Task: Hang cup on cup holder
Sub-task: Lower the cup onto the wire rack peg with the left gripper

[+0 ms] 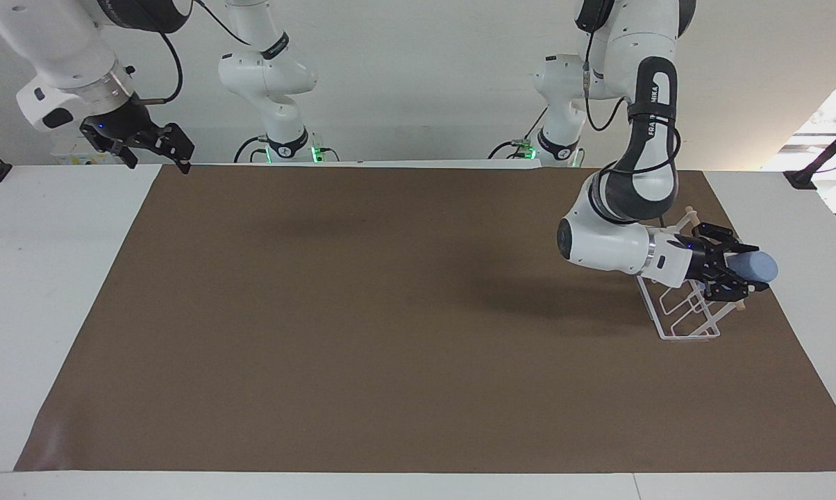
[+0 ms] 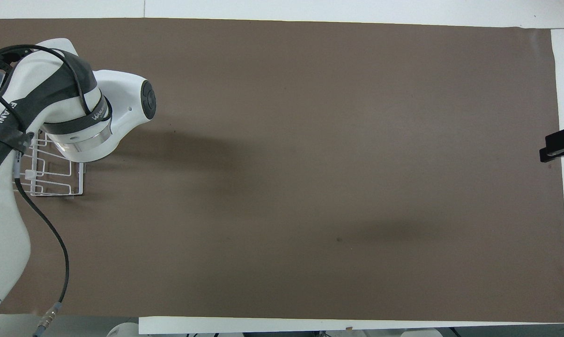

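My left gripper (image 1: 729,270) is shut on the light blue cup (image 1: 757,267) and holds it on its side over the upper part of the cup holder (image 1: 680,316). The cup sticks out past the fingers toward the left arm's end of the table. The cup holder is a white wire rack with a thin wooden rod (image 1: 690,211) across its top. In the overhead view the left arm covers the gripper and cup, and only part of the rack (image 2: 52,180) shows. My right gripper (image 1: 155,147) is open and empty, and waits high over the right arm's end of the table.
A brown mat (image 1: 390,312) covers most of the white table (image 1: 57,278). The rack stands on the mat near the left arm's end. The right gripper's tip (image 2: 559,149) shows at the edge of the overhead view.
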